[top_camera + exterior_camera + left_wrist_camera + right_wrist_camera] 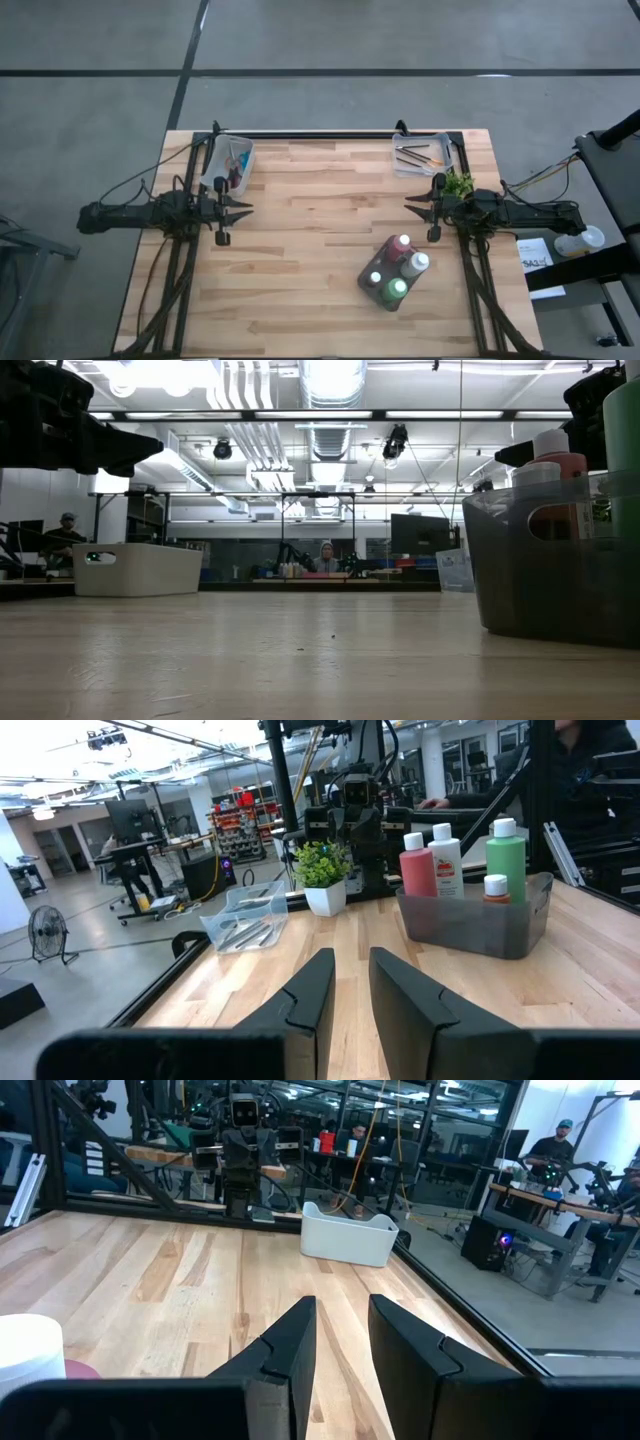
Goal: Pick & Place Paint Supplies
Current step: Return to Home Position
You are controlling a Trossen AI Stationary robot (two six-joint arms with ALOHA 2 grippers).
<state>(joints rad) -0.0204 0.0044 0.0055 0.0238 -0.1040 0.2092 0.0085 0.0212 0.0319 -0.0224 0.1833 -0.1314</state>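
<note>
Several small paint bottles with pale caps stand upright in a dark grey bin on the table's near right: a red one, a white one, a green one and a short orange one. Thin dark paintbrushes lie in a clear tray at the far right. My left gripper hovers level over the table's left side, open, with nothing between its fingers. My right gripper hovers level over the right side, facing the left one, likewise open with nothing in it.
A white bin with small coloured items stands at the far left. A small green potted plant sits beside the right arm, near the clear tray. The wooden tabletop between the two grippers is bare. People sit in the room beyond the table.
</note>
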